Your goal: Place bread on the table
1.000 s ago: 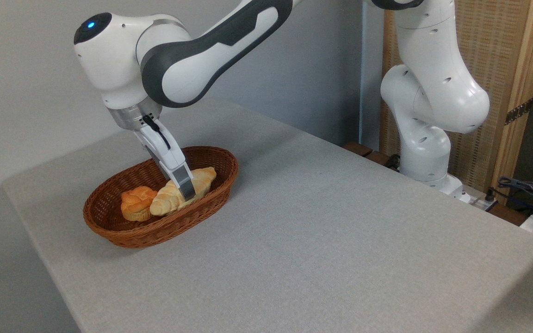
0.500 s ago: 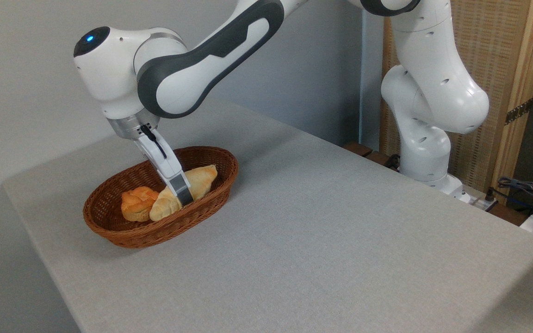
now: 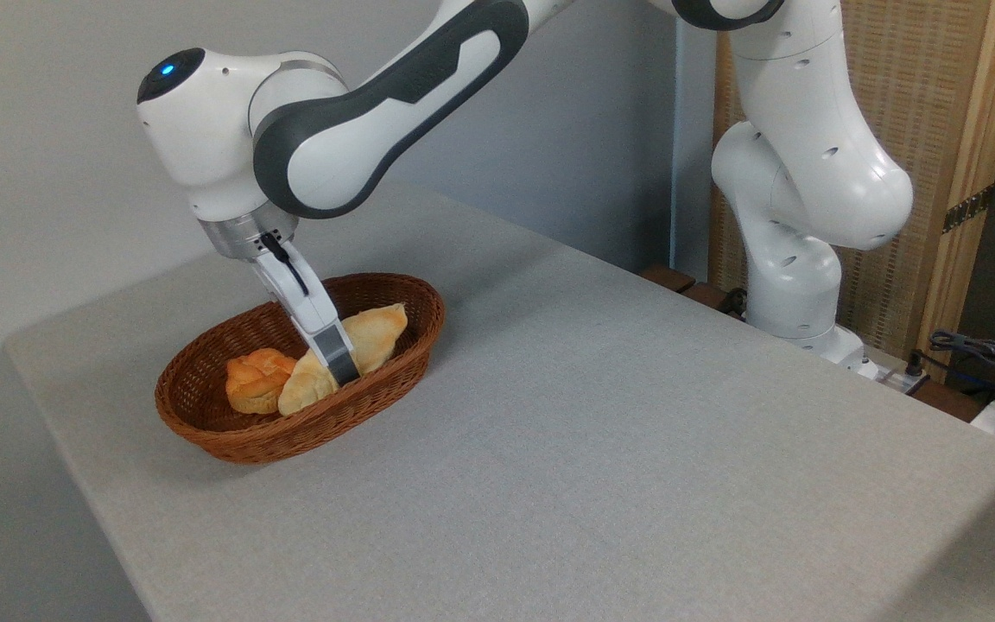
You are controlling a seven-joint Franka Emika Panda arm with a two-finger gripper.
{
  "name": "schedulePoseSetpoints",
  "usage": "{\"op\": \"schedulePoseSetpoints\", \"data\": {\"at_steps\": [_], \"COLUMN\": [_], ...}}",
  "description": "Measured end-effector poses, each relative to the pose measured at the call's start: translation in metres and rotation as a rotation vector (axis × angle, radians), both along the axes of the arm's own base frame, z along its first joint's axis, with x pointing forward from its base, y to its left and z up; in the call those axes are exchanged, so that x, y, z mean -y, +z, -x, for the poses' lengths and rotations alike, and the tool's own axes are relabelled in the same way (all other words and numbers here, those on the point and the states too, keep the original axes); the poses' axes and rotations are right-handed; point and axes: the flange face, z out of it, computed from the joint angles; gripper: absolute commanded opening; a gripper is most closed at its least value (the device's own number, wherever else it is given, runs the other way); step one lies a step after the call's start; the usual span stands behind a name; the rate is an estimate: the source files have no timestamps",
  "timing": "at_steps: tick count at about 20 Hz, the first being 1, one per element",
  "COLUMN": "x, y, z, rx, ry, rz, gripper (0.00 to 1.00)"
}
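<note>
A plain grey wall [image 3: 48, 130] meets a wood-framed woven screen [image 3: 938, 130].

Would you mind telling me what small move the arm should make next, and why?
Probably stay here and close the fingers on the bread. The gripper appears still open around the bread, and the loaf's lower end sits inside the basket, beside the bun and below the rim. Clearing the rim once it is gripped should let it swing out over the table without snagging.
</note>
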Motion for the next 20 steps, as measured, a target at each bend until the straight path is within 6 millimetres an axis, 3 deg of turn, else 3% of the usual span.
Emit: {"op": "schedulePoseSetpoints", "data": {"at_steps": [11, 16, 20], "x": [0.000, 0.000, -0.002], "y": [0.005, 0.029, 0.060], "z": [-0.001, -0.001, 0.006], "rx": [0.009, 0.052, 0.097], "ry": [0.000, 0.001, 0.002], "rz": [0.001, 0.012, 0.018], "gripper": [0.29, 0.32, 0.32]}}
